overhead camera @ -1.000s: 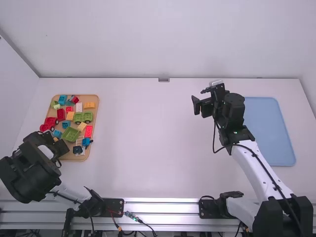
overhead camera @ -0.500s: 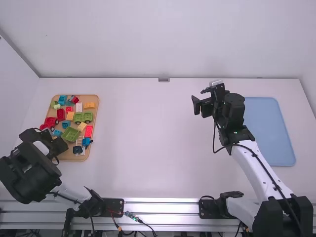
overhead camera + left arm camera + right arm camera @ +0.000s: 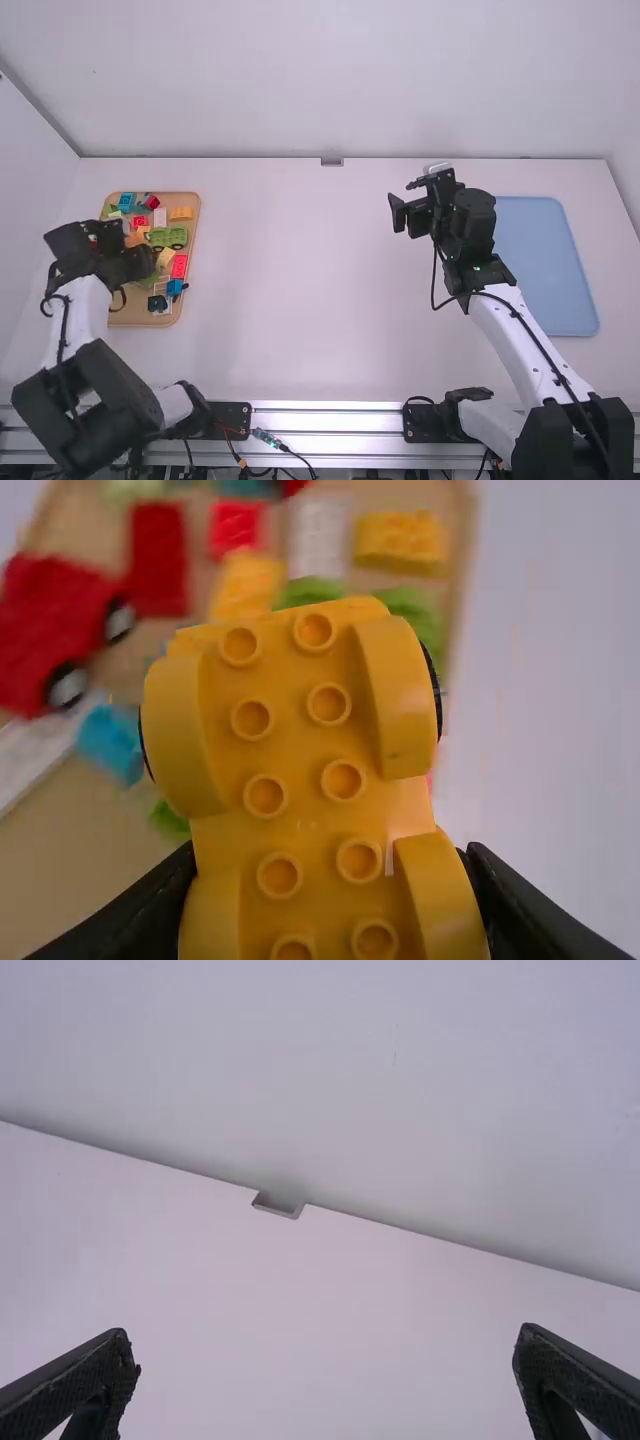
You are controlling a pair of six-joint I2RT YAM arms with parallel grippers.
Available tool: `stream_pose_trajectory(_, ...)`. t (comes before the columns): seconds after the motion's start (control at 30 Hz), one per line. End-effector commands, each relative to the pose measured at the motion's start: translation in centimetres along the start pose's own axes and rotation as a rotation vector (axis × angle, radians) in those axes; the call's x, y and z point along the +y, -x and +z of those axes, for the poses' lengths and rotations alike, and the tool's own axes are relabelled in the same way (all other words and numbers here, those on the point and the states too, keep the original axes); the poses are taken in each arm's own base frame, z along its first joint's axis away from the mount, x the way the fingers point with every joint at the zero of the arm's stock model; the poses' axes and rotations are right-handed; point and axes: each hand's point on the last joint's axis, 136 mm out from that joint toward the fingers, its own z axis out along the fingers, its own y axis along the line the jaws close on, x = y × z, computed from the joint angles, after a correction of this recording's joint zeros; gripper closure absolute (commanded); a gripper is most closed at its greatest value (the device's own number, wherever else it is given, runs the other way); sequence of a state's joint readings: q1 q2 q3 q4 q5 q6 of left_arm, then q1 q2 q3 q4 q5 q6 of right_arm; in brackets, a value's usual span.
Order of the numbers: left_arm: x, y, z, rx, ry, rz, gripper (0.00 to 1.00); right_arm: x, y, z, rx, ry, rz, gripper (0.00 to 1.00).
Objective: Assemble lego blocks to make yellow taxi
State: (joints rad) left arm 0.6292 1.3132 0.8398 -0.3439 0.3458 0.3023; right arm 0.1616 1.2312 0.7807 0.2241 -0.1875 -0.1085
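Observation:
Over the left part of the wooden tray (image 3: 188, 225) is my left gripper (image 3: 128, 238). In the left wrist view that gripper (image 3: 333, 900) is shut on a yellow car base (image 3: 300, 750), its studs and rounded fenders facing the camera. Loose yellow blocks (image 3: 400, 540) lie on the tray behind it. My right gripper (image 3: 405, 208) is above the table's right half; in the right wrist view the gripper (image 3: 328, 1360) is open, with nothing between its widely spaced fingers.
The tray holds a red car (image 3: 50, 630), a green car base (image 3: 168, 237), a red block (image 3: 180, 266), a white block (image 3: 160, 217) and several blue pieces. A blue mat (image 3: 545, 265) lies at the right, beside the right arm.
My left gripper has moved up the picture and slightly right, from the tray's lower left corner to over its left part. The right arm has kept still.

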Motion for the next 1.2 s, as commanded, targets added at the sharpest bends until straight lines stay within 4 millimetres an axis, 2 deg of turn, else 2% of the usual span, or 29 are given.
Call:
stream_pose_trajectory(0.0,-5.1,2.4,-1.4,-0.081,-0.119,0.212,0.65,-0.1,1.2,-0.1,-0.023,-0.005,-0.033,0.01)
stream_pose_trajectory(0.03,-6.8,2.7,-1.6,-0.092,-0.149,0.284,0.65,-0.1,1.2,-0.1,-0.021,-0.005,-0.041,0.01)
stream_pose_trajectory(0.07,-7.1,2.7,-1.7,-0.094,-0.154,0.295,0.65,-0.1,1.2,-0.1,-0.020,-0.006,-0.043,0.01)
stream_pose_trajectory(0.17,-13.1,2.6,-2.2,-0.115,-0.267,0.496,0.64,-0.1,1.0,-0.1,-0.013,-0.004,-0.048,0.01)
stream_pose_trajectory(0.23,-15.5,2.1,-2.3,-0.114,-0.320,0.580,0.63,-0.1,0.9,-0.1,-0.009,-0.004,-0.048,0.00)
stream_pose_trajectory(0.27,-17.0,1.6,-2.4,-0.110,-0.352,0.635,0.62,-0.1,0.8,-0.1,-0.005,-0.004,-0.047,0.01)
stream_pose_trajectory(0.3,-18.7,0.7,-2.5,-0.099,-0.396,0.705,0.55,-0.1,0.7,-0.1,-0.002,-0.004,-0.046,0.01)
stream_pose_trajectory(0.37,-20.1,-0.1,-2.6,-0.089,-0.437,0.760,0.55,0.0,0.6,-0.1,0.002,-0.002,-0.046,0.01)
stream_pose_trajectory(0.4,-22.3,-1.6,-3.0,-0.083,-0.521,0.872,0.55,0.0,0.5,-0.1,0.006,-0.002,-0.044,0.01)
stream_pose_trajectory(0.43,-23.7,-2.7,-3.3,-0.085,-0.584,0.952,0.59,0.0,0.5,-0.1,0.007,-0.002,-0.044,0.01)
stream_pose_trajectory(0.53,-25.5,-4.4,-3.6,-0.098,-0.665,1.063,0.72,0.0,0.3,-0.1,0.013,-0.001,-0.044,0.01)
stream_pose_trajectory(0.57,-26.5,-5.5,-3.5,-0.104,-0.700,1.130,0.79,-0.1,0.2,-0.1,0.018,-0.007,-0.042,0.01)
stream_pose_trajectory(0.6,-26.8,-6.0,-3.3,-0.101,-0.709,1.149,0.80,-0.3,0.1,-0.1,0.022,-0.011,-0.040,0.01)
stream_pose_trajectory(0.7,-28.0,-7.2,-2.6,-0.095,-0.740,1.172,0.78,-1.1,-0.1,-0.3,0.031,-0.028,-0.025,0.01)
stream_pose_trajectory(0.8,-28.9,-8.6,-1.5,-0.070,-0.763,1.207,0.66,-2.0,-0.7,-0.9,0.058,-0.045,-0.007,0.01)
stream_pose_trajectory(0.87,-29.3,-9.3,-0.6,-0.046,-0.765,1.223,0.66,-2.5,-1.1,-1.2,0.073,-0.058,0.002,0.01)
stream_pose_trajectory(0.97,-30.1,-10.3,1.1,-0.019,-0.771,1.251,0.72,-3.1,-1.7,-1.8,0.099,-0.073,0.016,0.01)
stream_pose_trajectory(1.17,-31.0,-12.6,4.3,0.057,-0.847,1.315,0.75,-3.1,-2.6,-2.0,0.135,-0.073,0.026,0.01)
